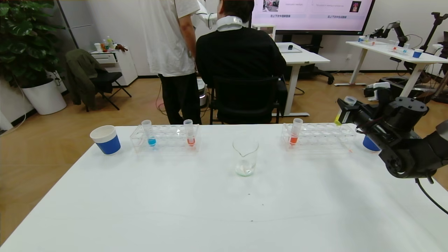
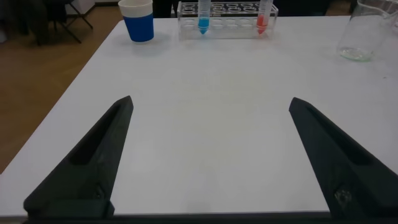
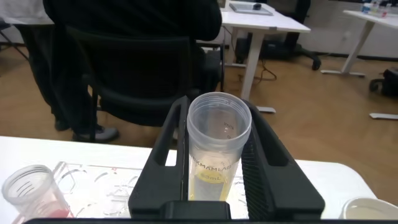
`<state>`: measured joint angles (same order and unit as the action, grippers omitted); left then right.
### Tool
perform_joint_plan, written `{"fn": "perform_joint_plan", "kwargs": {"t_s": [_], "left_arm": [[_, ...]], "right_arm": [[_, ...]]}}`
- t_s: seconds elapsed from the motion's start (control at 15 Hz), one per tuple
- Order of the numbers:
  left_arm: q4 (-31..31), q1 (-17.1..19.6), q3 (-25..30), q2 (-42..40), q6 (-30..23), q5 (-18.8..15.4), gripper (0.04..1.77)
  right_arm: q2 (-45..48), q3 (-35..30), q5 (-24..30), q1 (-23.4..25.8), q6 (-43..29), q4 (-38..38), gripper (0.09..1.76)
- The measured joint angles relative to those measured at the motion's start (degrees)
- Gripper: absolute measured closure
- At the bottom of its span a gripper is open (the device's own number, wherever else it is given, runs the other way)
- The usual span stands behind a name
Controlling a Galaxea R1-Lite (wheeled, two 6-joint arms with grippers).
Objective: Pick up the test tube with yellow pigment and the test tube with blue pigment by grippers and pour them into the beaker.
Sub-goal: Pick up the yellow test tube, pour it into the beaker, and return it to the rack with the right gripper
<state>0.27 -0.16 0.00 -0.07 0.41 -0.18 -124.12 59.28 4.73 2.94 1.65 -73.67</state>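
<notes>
My right gripper [image 1: 344, 111] is shut on the test tube with yellow pigment [image 3: 214, 155] and holds it above the right end of the right rack [image 1: 320, 134]; its open mouth [image 1: 350, 100] sticks up above the fingers. The test tube with blue pigment [image 1: 149, 133] stands in the left rack [image 1: 164, 138], also in the left wrist view [image 2: 203, 16]. The beaker [image 1: 245, 156] stands between the racks, nearer me, and shows in the left wrist view [image 2: 365, 32]. My left gripper [image 2: 211, 118] is open over the near left of the table, outside the head view.
Orange-red tubes stand in the left rack [image 1: 189, 133] and the right rack [image 1: 295, 132]. Blue-and-white paper cups stand at the far left [image 1: 105, 139] and behind my right arm [image 1: 369, 144]. Two people and a chair are beyond the table's far edge.
</notes>
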Motion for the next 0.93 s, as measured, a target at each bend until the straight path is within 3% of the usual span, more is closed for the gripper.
{"fn": "perform_joint_plan", "kwargs": {"t_s": [0.27,0.53,0.8,0.93], "left_arm": [[0.0,-0.02,0.0,0.0,0.0,0.0,0.06],[0.0,-0.02,0.0,0.0,0.05,0.0,0.06],[-0.02,-0.02,0.0,0.0,0.02,0.0,0.06],[0.02,-0.02,0.0,0.0,0.0,0.0,0.06]], "right_arm": [[2.13,1.44,1.68,-3.21,1.18,4.73,1.35],[4.53,5.33,8.13,-10.76,1.16,9.89,1.35],[4.69,12.13,10.59,-18.55,1.52,15.13,1.35],[3.34,16.32,11.23,-21.24,5.11,15.96,1.35]]}}
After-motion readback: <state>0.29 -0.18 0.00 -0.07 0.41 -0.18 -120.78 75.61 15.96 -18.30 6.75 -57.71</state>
